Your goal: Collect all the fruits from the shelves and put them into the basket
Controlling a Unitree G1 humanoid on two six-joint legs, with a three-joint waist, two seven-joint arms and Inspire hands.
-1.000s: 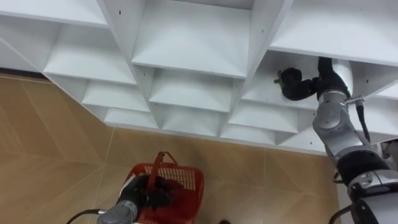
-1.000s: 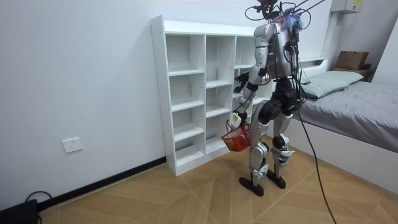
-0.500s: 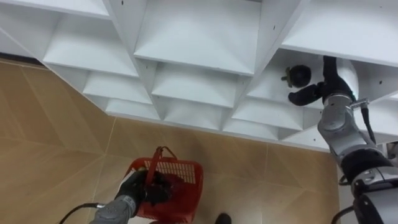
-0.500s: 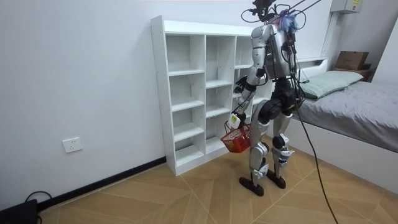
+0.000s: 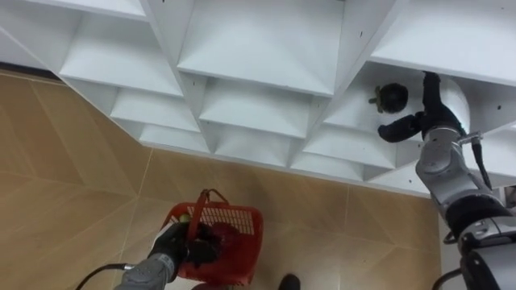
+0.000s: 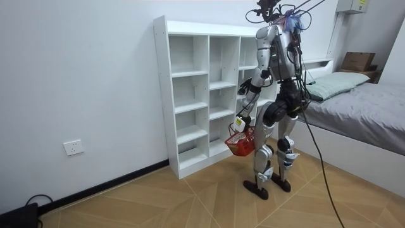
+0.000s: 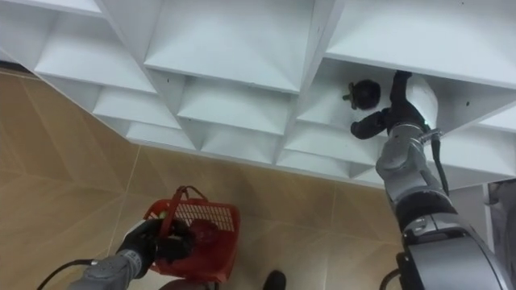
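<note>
I see one dark round fruit just above my right hand's loose, spread fingers. My left hand grips one red basket by its handle.

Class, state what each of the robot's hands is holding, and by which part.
The left hand grips the red basket by its handle. The right hand holds nothing, open just below a dark fruit.

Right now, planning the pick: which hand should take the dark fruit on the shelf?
Right. The right hand is open in that compartment, beside the dark fruit; the left hand is low, shut on the handle of the red basket.
</note>
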